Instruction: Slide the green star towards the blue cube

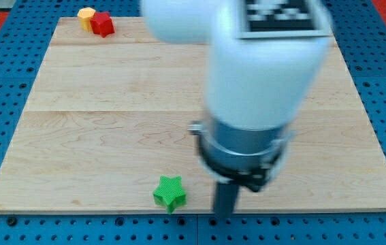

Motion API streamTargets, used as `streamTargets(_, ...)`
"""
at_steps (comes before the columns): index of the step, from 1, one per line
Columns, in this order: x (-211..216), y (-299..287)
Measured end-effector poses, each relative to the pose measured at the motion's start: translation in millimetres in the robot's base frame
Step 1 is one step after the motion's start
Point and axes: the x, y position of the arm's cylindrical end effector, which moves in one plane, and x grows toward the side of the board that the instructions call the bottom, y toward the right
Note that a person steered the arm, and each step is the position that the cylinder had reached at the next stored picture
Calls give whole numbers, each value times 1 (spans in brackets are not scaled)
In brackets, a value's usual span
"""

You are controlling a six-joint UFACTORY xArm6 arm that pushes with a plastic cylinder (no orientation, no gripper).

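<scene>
A green star [169,192] lies near the bottom edge of the wooden board [111,102], a little left of centre. My tip [224,214] is at the end of the dark rod, just to the star's right and slightly lower, apart from it by a small gap. No blue cube shows in this view; the white arm [261,68] covers much of the board's right half.
A red block [101,24] and a yellow block [86,15] touch each other at the board's top left corner. The board sits on a blue perforated surface [2,82]. The board's bottom edge runs just below the star and the tip.
</scene>
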Motion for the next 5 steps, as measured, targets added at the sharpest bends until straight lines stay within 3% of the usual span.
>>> streamTargets(2,-4,-153)
streamTargets(3,-51,-167)
streamTargets(4,-53,-172)
streamTargets(5,-26,-231)
